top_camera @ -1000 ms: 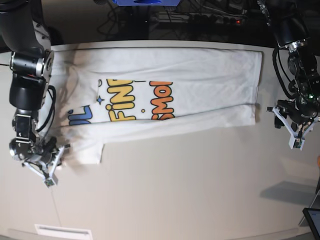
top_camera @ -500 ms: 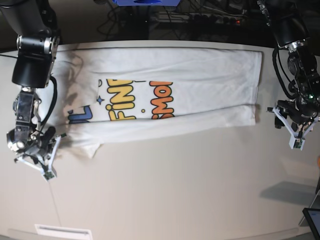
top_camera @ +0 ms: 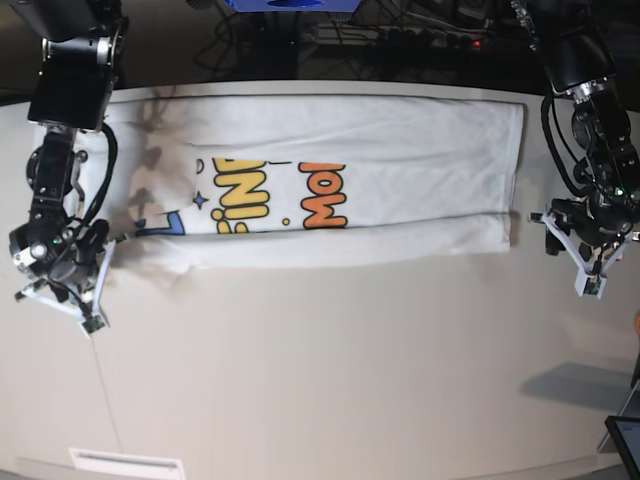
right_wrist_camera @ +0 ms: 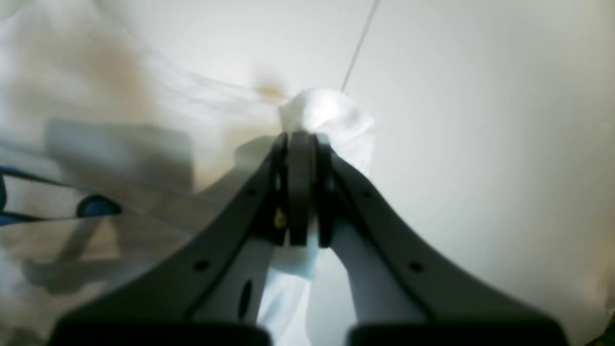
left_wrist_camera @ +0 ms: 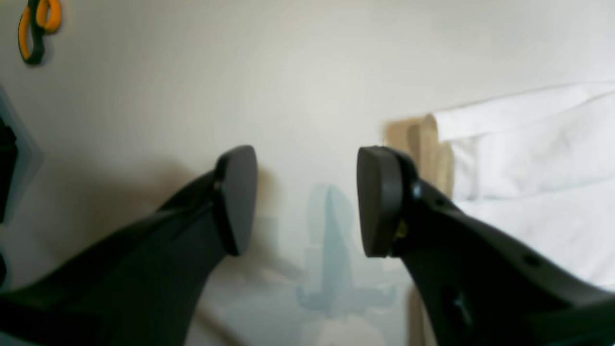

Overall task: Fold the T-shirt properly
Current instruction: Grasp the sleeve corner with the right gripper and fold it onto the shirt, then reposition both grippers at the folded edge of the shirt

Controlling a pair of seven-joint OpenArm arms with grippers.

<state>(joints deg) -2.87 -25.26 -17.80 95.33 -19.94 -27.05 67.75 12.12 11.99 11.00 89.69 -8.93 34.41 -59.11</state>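
Since the earlier frames, the right gripper (top_camera: 88,300) has lifted its pinched corner, straightening the lower fold. One table (top_camera: 350,380) carries one T-shirt (top_camera: 400,180), spread lengthwise along the far side, print facing up. Two grippers: the right's jaws are pressed together on shirt fabric, while the left gripper (left_wrist_camera: 307,202) hangs spread, empty, beside the hem.

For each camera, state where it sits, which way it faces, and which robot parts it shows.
Base: overhead, looking down on the large white printed T-shirt on the pale table, both arms in view.
Left wrist: behind the open left claw, facing the table and the shirt's edge.
Right wrist: behind the right claw, shut on shirt fabric.
Shared: all show the shirt and table.
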